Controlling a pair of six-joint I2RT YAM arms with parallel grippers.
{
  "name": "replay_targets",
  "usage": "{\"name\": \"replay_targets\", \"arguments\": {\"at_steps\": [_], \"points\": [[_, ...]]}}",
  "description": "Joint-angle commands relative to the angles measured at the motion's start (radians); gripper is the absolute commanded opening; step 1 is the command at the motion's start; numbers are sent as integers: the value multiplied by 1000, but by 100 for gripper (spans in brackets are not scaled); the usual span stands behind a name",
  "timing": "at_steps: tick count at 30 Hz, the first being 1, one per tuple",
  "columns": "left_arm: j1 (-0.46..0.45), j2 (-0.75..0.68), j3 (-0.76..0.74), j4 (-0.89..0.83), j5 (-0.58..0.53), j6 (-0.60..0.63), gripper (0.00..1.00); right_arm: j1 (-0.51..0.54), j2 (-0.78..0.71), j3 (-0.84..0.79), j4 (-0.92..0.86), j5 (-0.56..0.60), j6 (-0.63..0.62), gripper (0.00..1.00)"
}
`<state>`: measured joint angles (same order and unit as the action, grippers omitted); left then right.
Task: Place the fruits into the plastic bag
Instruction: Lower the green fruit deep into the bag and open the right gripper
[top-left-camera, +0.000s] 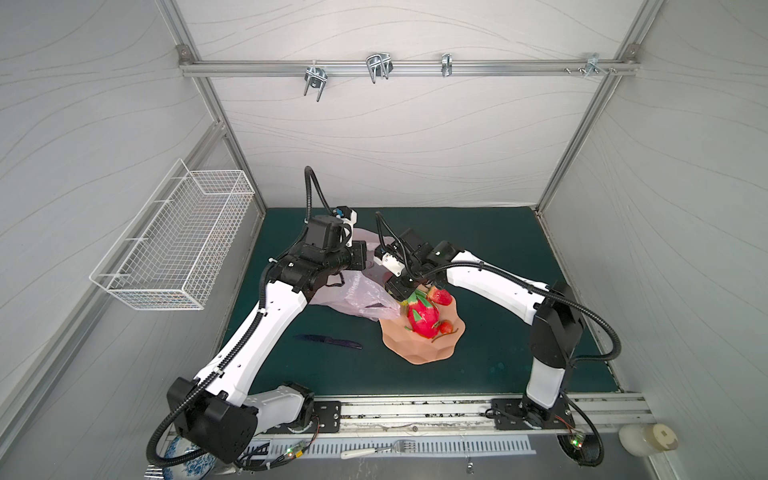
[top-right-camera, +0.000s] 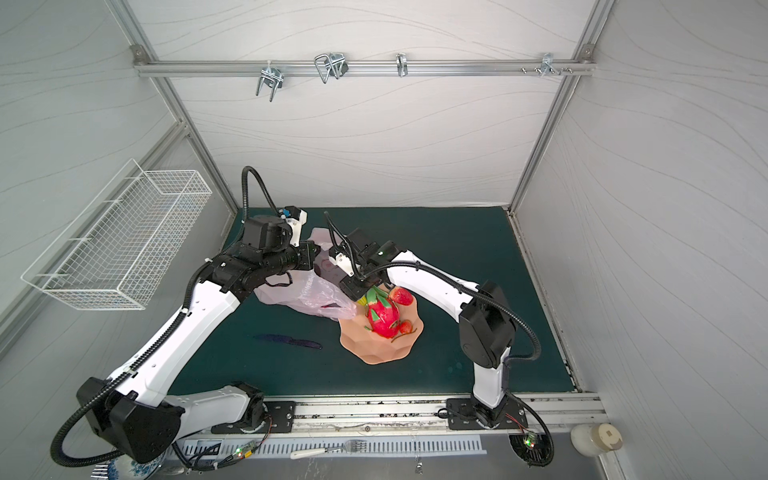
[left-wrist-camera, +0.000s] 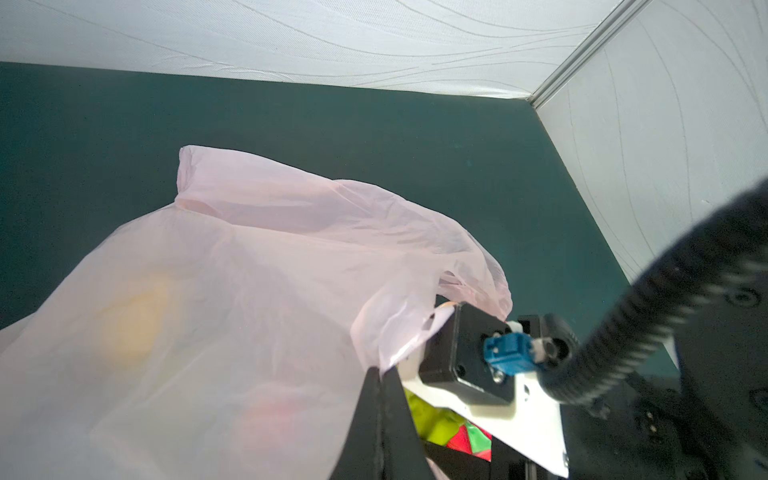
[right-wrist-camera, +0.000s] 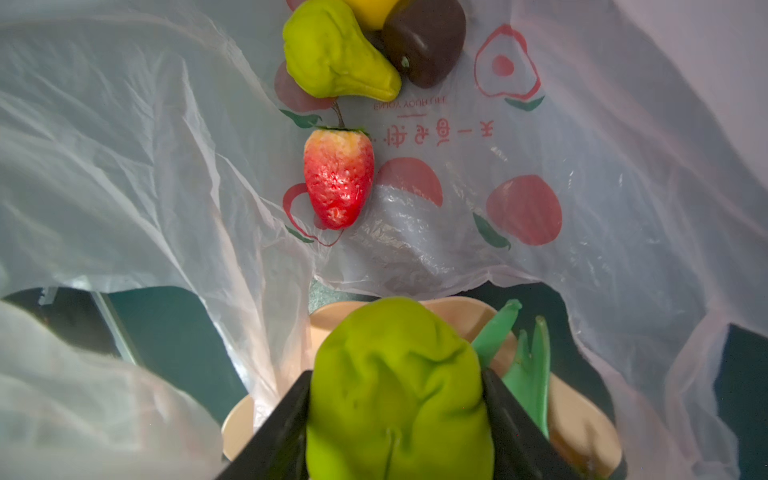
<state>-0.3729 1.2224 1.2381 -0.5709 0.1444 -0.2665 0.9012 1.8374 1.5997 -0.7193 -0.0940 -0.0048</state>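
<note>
**Fruit at the threshold.** The right gripper (right-wrist-camera: 397, 399) is clasping a knobbly green fruit (right-wrist-camera: 395, 345), its jaws half-spread against the fruit's flanks. It is holding the fruit at the mouth of the plastic bag (top-left-camera: 357, 297). The bag is lying in the middle of the table (top-left-camera: 498, 270), with its opening facing the peach scalloped bowl (top-left-camera: 419, 349) nearer the table's front edge. The left gripper (left-wrist-camera: 379, 376) is pinching the bag's upper rim with jaws fully closed on the thin film, lifting it so the mouth is gaping. Inside, a strawberry (right-wrist-camera: 338, 178), a green pear (right-wrist-camera: 332, 58), a dark brown fruit (right-wrist-camera: 424, 39) and a sliver of yellow lemon (right-wrist-camera: 370, 10) are resting on the lower sheet. A dragon fruit (top-left-camera: 422, 318) and two strawberries (top-left-camera: 440, 297) are waiting in the bowl.

The delivery is looking about half done, and the risks are lying in the film. The lower lip is sagging just beyond the bowl's rim, so a fruit let go too early is likely dropping onto that edge or the table and rolling away. The pinch is covering only a narrow strip of slippery plastic, so a brush from the right arm could be pulling it free and collapsing the opening. With the bag lying nearly flat, a round fruit could also be rolling back out.
</note>
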Motion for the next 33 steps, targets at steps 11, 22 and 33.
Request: {"name": "replay_targets", "arguments": {"at_steps": [11,22,33], "points": [[3,-7,32,21,-14,-19,0,-57,-58,-75,161,-232,400,18],[3,-34,-9,40,40,-28,0,-97,-11,-92,239,-293,572,17],[3,-41,-37,42,51,-34,0,-106,108,-28,308,-303,800,17]]}}
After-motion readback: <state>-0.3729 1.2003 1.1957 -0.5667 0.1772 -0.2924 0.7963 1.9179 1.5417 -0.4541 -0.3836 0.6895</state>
